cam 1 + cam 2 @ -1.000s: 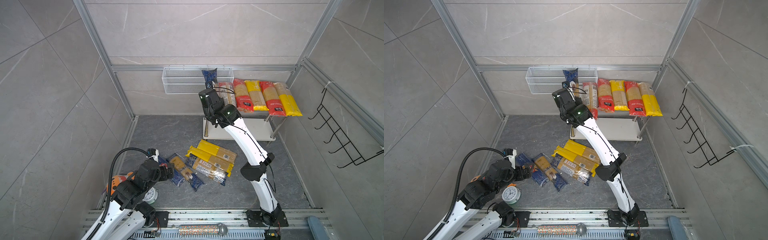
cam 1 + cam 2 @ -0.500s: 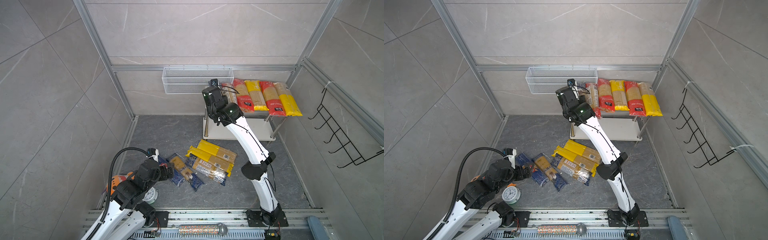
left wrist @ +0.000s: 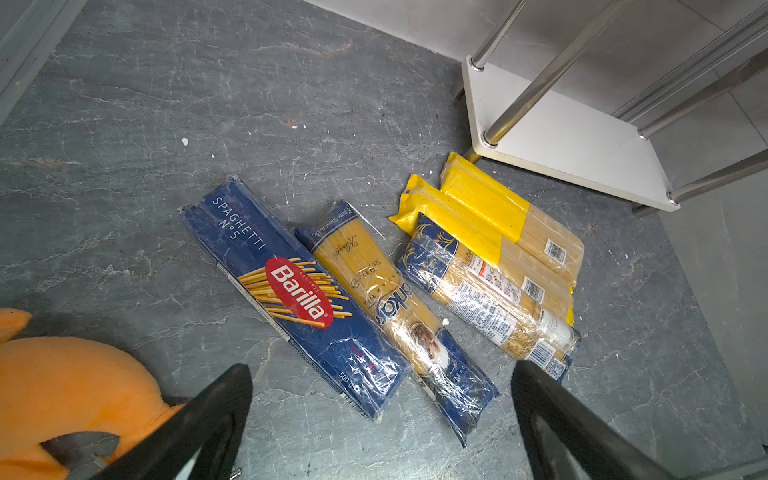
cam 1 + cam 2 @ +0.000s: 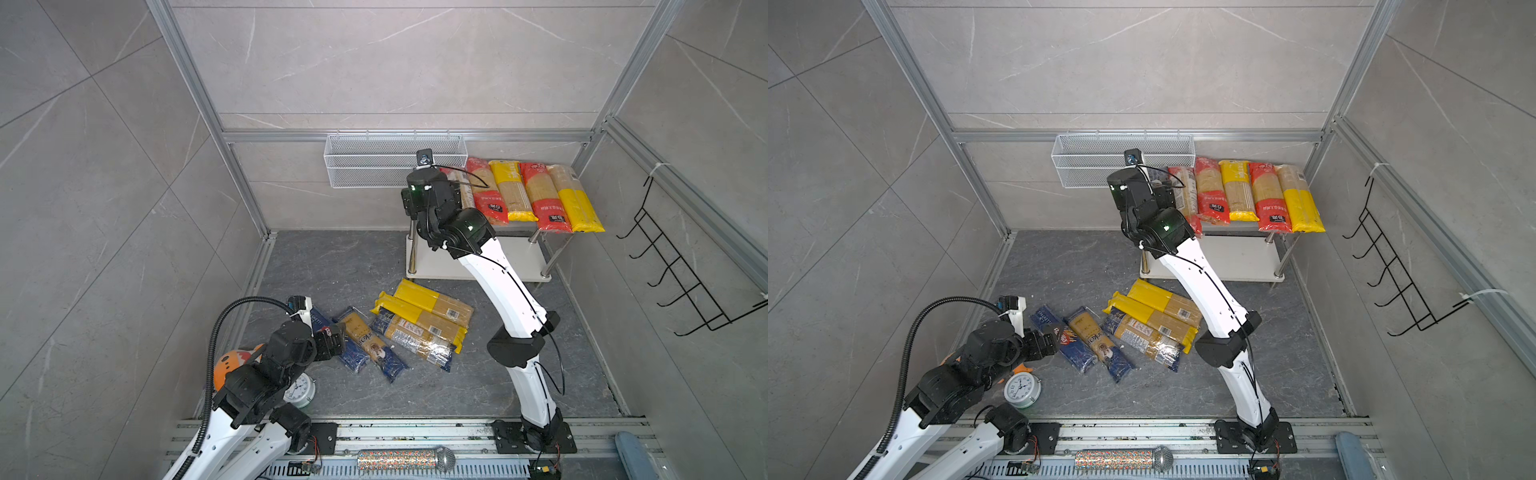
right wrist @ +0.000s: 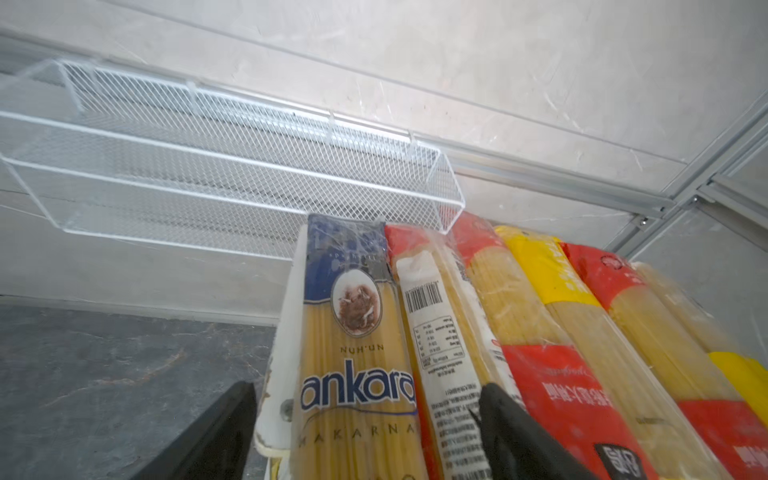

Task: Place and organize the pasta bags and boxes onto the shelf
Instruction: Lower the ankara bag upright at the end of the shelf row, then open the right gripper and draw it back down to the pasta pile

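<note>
the ankara spaghetti bag (image 5: pixel 353 353), clear with a dark blue end, is lying along the edge of the top board of the shelf (image 5: pixel 286 340), touching a red-ended pack (image 5: pixel 432 332). the right tool (image 5: pixel 368 388) is hanging apart astride it; the left tool (image 3: pixel 380 368) is gaping too.

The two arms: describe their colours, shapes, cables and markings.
Both have white tubular links and black joint housings. The right arm has a thin black cable and small green lights. The left arm trails a thick ribbed black hose. The left hand and right hand have black tapered fingers.
</note>
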Controlling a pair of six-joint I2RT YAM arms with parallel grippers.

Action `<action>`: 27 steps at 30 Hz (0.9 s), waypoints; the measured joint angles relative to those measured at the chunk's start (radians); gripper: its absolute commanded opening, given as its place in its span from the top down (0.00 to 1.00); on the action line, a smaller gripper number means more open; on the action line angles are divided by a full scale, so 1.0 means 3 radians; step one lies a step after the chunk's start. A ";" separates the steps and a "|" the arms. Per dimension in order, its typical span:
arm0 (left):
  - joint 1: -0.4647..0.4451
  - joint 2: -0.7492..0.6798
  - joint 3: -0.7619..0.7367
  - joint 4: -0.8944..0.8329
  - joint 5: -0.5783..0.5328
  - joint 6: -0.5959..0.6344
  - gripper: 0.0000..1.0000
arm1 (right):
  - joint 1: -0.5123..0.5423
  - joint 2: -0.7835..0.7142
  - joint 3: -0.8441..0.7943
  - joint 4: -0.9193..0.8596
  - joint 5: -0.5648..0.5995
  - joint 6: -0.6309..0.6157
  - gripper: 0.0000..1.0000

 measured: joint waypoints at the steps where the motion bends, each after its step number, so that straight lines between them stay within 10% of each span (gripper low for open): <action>1: 0.0000 -0.0018 0.0005 -0.0003 -0.0003 0.0000 0.00 | 0.0041 -0.0069 -0.0025 0.0033 -0.0001 -0.0033 0.13; 7: 0.0000 -0.0137 0.0020 -0.0010 -0.0001 -0.0001 0.00 | 0.0230 -0.0610 -0.0553 0.0113 0.0013 -0.0056 0.13; 27: 0.0000 -0.0271 -0.0693 0.0201 0.0450 -0.0408 0.00 | 0.0642 -0.3351 -0.5449 0.0393 -0.1106 0.1253 0.12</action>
